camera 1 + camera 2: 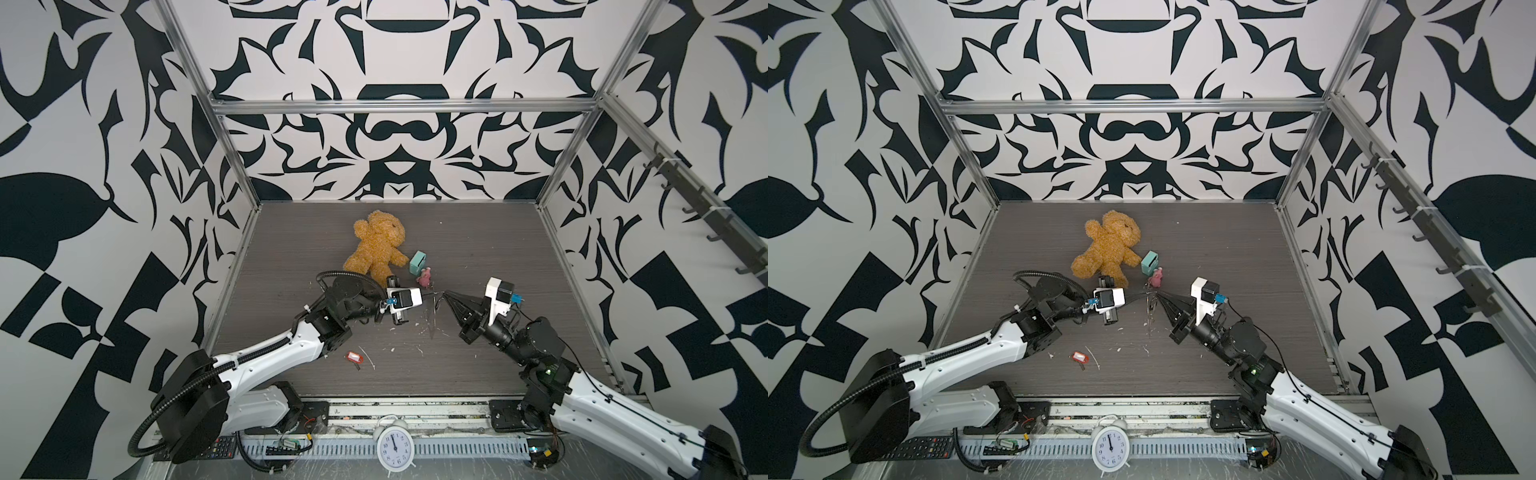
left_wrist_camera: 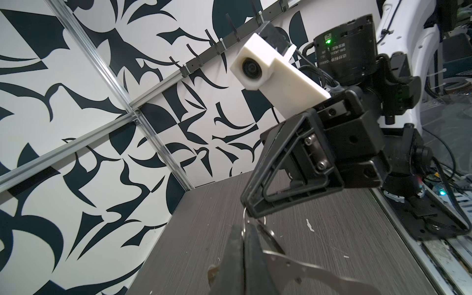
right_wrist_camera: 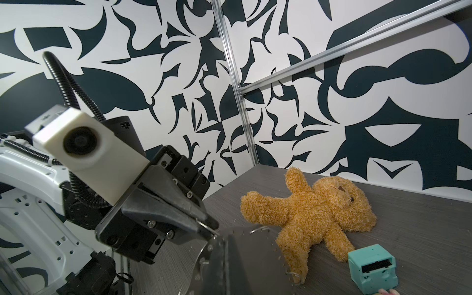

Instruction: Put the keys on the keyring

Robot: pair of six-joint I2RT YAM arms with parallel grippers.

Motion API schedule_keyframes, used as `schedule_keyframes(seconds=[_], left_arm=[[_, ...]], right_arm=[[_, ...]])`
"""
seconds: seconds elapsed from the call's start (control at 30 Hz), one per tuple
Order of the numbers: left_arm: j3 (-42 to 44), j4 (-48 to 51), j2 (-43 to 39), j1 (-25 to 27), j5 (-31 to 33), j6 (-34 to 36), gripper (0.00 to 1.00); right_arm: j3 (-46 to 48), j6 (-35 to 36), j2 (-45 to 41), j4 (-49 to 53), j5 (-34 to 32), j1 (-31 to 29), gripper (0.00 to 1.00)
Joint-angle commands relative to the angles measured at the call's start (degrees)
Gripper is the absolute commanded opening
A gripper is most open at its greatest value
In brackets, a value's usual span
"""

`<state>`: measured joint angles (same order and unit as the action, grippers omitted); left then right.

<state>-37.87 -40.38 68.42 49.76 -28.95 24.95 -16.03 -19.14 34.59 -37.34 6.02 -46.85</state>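
- Left wrist view: my right gripper (image 2: 249, 213) is clenched on the silver keyring (image 2: 244, 221), above the tabletop (image 2: 332, 242).
- My left gripper (image 3: 211, 227) pinches the same keyring.
- Red key tag (image 1: 353, 356) lies on the tabletop, well apart.

— Where can we pass?
— The table's (image 1: 498, 249) far right lies bare, and the near middle too.
— What blocks us?
— Bear (image 1: 380, 245), box (image 1: 417, 262) and pink toy (image 1: 425, 277) behind. Red tag (image 1: 353, 356) near left. Mid-table, left gripper (image 3: 208, 226) and right gripper (image 2: 246, 207) meet on the keyring (image 2: 245, 221).
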Motion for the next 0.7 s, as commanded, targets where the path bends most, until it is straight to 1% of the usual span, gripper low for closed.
schedule_keyframes(seconds=[0.0,0.27,0.67], left_arm=[[1.14,-4.39,-1.81,-0.10,-3.45,-1.07,0.00],[1.77,-6.59,-2.22,-0.10,-4.44,-2.88,0.00],[2.43,-8.22,-2.80,-0.10,-3.97,-4.47,0.00]], right_arm=[[0.04,-0.29,0.45,-2.12,-2.89,0.35,0.00],[0.30,-0.56,0.94,-1.77,-4.13,0.28,0.00],[0.75,-1.36,1.95,-1.95,-5.74,0.29,0.00]])
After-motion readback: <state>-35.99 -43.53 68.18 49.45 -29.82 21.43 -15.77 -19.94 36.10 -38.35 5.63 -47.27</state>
